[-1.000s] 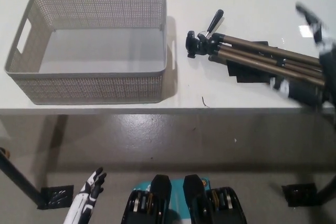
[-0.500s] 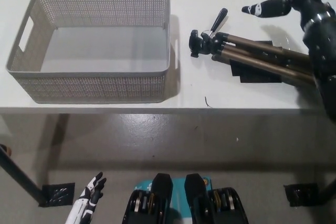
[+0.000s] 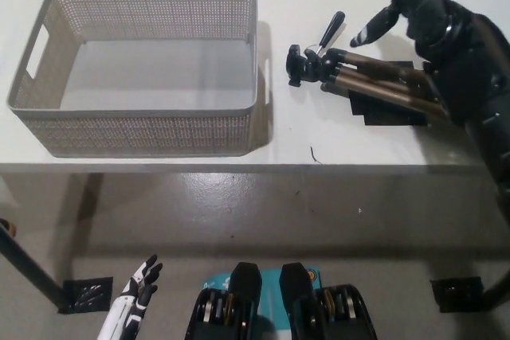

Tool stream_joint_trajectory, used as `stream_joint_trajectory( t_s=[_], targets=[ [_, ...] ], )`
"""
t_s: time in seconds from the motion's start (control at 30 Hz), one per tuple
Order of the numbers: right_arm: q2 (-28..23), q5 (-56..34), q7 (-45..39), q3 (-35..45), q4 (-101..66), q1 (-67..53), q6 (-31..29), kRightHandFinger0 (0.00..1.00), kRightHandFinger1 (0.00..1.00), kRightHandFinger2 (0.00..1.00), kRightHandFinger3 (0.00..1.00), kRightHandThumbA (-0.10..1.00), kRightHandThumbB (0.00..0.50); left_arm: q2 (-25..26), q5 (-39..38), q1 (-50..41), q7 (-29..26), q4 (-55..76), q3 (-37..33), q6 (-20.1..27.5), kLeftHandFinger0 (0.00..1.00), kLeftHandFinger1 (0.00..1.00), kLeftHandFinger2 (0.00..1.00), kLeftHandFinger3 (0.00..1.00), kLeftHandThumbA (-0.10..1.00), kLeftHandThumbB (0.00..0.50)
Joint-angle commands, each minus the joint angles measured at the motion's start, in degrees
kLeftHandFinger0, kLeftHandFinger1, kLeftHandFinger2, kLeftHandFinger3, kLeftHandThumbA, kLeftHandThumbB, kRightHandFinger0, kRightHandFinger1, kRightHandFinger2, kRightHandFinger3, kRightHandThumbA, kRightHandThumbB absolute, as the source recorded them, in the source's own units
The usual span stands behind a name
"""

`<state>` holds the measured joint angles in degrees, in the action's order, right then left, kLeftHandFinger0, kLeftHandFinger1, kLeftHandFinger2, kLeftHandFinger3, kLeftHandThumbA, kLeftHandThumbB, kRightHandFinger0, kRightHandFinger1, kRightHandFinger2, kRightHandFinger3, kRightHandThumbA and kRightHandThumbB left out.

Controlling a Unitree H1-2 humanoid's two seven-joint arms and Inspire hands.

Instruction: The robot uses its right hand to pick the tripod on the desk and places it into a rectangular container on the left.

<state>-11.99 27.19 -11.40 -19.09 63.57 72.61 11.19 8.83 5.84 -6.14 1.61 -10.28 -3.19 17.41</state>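
Observation:
A folded tripod (image 3: 362, 79) with bronze legs and a black head lies flat on the white desk (image 3: 319, 137), its head and handle pointing left. My black right hand (image 3: 414, 13) hovers open above the tripod's legs, fingers spread and reaching left, not gripping anything. The forearm covers the tripod's right end. A grey perforated rectangular container (image 3: 143, 69) stands on the desk's left part, with nothing inside it. My white left hand (image 3: 137, 292) rests low at the bottom left, below the desk edge, fingers apart.
The desk's front edge runs across the middle of the picture, with grey floor below it. A small dark scrap (image 3: 315, 154) lies near the edge. Black table feet (image 3: 88, 294) show on the floor at both lower corners.
My right hand has swung in from the right edge, leftward and down over the tripod's legs. The tripod and container have stayed in place. The view shifted slightly.

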Motion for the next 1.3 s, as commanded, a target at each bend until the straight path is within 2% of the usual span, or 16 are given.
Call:
stream_joint_trajectory(
  t_s=[0.0,0.1,0.13,0.17,0.27,0.43,0.5,0.57,0.63,0.7,0.77,0.83,0.9,0.97,1.13,1.27],
  targets=[
    [-0.5,-0.8,-6.2,-0.6,-0.4,6.2,4.0,1.00,1.00,1.00,1.00,1.00,0.500,0.9,-0.2,0.4,1.0,1.2,-0.1,2.2,1.00,1.00,1.00,1.00,1.00,0.182],
    [-0.8,-2.4,-9.6,0.2,-1.4,7.3,6.2,1.00,1.00,1.00,1.00,1.00,0.498,0.9,0.5,0.7,0.7,1.1,-0.1,2.6,1.00,1.00,1.00,1.00,1.00,0.164],
    [-1.1,-3.1,-11.7,0.5,-2.7,8.2,7.7,1.00,1.00,1.00,1.00,1.00,0.474,0.9,0.4,1.0,0.7,1.0,-0.1,2.7,1.00,1.00,1.00,1.00,1.00,0.150],
    [-1.2,-3.3,-12.5,0.6,-3.5,8.4,8.1,1.00,1.00,1.00,1.00,1.00,0.471,0.9,0.3,0.9,0.7,0.9,-0.1,2.8,1.00,1.00,1.00,1.00,1.00,0.148],
    [-2.0,-2.8,-14.5,-0.6,-4.7,9.4,7.7,1.00,1.00,1.00,1.00,1.00,0.492,0.9,0.2,0.9,0.5,1.5,0.2,2.1,1.00,1.00,1.00,1.00,1.00,0.156],
    [-2.0,-0.8,-13.1,-2.8,-2.2,7.9,6.9,1.00,1.00,1.00,1.00,1.00,0.500,0.5,-0.8,0.1,0.5,1.4,0.6,3.0,1.00,1.00,1.00,1.00,1.00,0.140],
    [-1.6,-0.1,-11.9,-3.8,0.3,6.9,8.3,1.00,1.00,1.00,1.00,1.00,0.500,0.6,-1.1,-0.4,0.4,1.9,1.0,2.5,1.00,1.00,1.00,1.00,1.00,0.155],
    [-1.4,0.9,-10.9,-5.3,3.5,6.8,8.1,1.00,1.00,1.00,1.00,1.00,0.500,1.0,-0.8,-0.2,0.3,1.7,1.1,3.2,1.00,1.00,1.00,1.00,1.00,0.146],
    [-1.4,1.2,-11.0,-7.0,7.9,6.5,3.7,1.00,1.00,1.00,1.00,1.00,0.485,1.2,-0.7,0.0,0.2,1.6,1.3,3.4,1.00,1.00,1.00,1.00,1.00,0.143],
    [-1.3,0.9,-10.5,-7.3,10.3,6.3,2.4,1.00,1.00,1.00,1.00,1.00,0.500,1.2,-0.6,0.4,0.2,1.3,1.4,3.8,1.00,1.00,1.00,1.00,1.00,0.132],
    [-1.0,-0.3,-9.8,-6.5,12.6,5.7,2.8,1.00,1.00,1.00,1.00,1.00,0.500,1.1,-1.1,0.5,0.2,1.8,1.6,3.1,1.00,1.00,1.00,1.00,1.00,0.150],
    [-1.2,-2.2,-10.4,-4.8,13.9,4.7,1.3,1.00,1.00,1.00,1.00,1.00,0.416,1.2,-1.2,0.4,0.4,2.0,1.6,2.9,1.00,1.00,1.00,1.00,1.00,0.145],
    [-0.7,0.0,-7.9,-6.6,14.8,3.9,3.9,1.00,1.00,1.00,1.00,1.00,0.498,1.3,-1.2,0.3,0.4,1.7,1.8,3.3,1.00,1.00,1.00,1.00,1.00,0.157],
    [-0.3,1.4,-6.4,-7.9,15.1,2.7,5.1,1.00,1.00,1.00,1.00,1.00,0.500,1.4,-0.9,0.0,0.2,1.7,1.9,3.2,1.00,1.00,1.00,1.00,1.00,0.168],
    [0.2,1.7,-3.7,-9.0,15.6,-0.7,3.5,1.00,1.00,1.00,1.00,1.00,0.500,1.7,-1.0,0.5,0.7,1.5,1.9,2.8,1.00,1.00,1.00,1.00,1.00,0.186],
    [1.8,1.9,-1.8,-9.6,16.7,-3.1,2.3,1.00,1.00,1.00,1.00,1.00,0.500,1.8,-1.3,1.1,0.8,1.7,2.1,2.9,1.00,1.00,1.00,1.00,1.00,0.166]
  ],
)
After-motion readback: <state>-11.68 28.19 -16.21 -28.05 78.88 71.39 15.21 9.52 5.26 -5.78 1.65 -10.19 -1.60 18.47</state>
